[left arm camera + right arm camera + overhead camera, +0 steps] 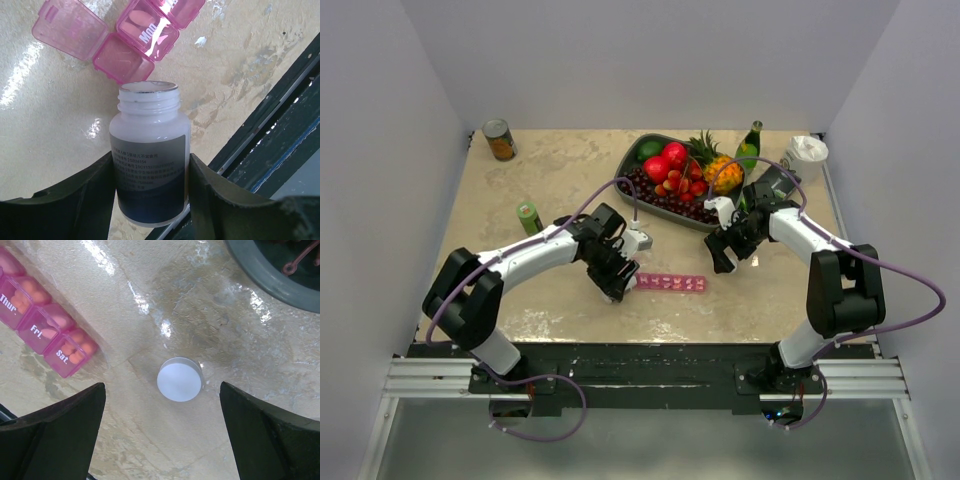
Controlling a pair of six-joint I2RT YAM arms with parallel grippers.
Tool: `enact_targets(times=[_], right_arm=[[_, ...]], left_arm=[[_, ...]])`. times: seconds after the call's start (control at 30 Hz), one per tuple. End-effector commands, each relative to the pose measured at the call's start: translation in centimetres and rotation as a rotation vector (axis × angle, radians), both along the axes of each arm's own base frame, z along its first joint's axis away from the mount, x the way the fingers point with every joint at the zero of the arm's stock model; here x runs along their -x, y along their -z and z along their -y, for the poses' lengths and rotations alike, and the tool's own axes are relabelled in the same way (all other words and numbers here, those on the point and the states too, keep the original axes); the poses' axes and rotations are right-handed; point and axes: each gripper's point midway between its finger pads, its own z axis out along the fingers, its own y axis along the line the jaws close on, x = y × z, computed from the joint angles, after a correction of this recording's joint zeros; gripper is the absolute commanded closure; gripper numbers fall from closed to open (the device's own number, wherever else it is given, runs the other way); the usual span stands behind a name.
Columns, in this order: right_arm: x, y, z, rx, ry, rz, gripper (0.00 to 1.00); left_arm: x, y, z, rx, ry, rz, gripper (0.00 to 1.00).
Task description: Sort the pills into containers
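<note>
The containers (671, 283) are a pink strip of lidded compartments lying on the table between my two grippers. My left gripper (150, 200) is shut on an uncapped white bottle with a dark label (149, 165), its mouth aimed at the strip's end compartment (122, 59), which stands open with its lid (67, 27) flipped back. The compartment beside it (147, 27) is closed over pale pills. The Thur., Fri. and Sat. compartments (47, 330) hold orange pills (75, 347). Over the white bottle cap (180, 379) on the table, my right gripper (162, 387) hangs open.
A grey fruit tray (638, 150) with fruit stands at the back centre, a green glass bottle (750, 145) and a white roll (807, 155) to its right. A can (500, 140) and a small green bottle (528, 217) stand at the left. The table's front edge (280, 145) is just beside the held bottle.
</note>
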Motion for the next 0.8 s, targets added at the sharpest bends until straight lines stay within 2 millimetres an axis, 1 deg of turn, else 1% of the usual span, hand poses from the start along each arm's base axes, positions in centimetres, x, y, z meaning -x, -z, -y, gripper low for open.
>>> enact_targets(times=[0.0,0.43,0.77], right_arm=[[-0.26,-1.22,-0.41,-0.028,-0.017,0.034,0.01],[-0.18,-1.08,-0.35,-0.027,-0.016,0.029,0.01],[-0.12,-1.04,-0.38,-0.026,-0.019,0.028,0.01]], left_arm=[[-0.63,-1.02,0.58,0.003,-0.033,-0.009,1.0],[-0.46,-0.85,0.61,-0.031,-0.044,-0.051,1.0],[-0.74,-0.77,0.52,-0.065,-0.064,-0.075,1.0]])
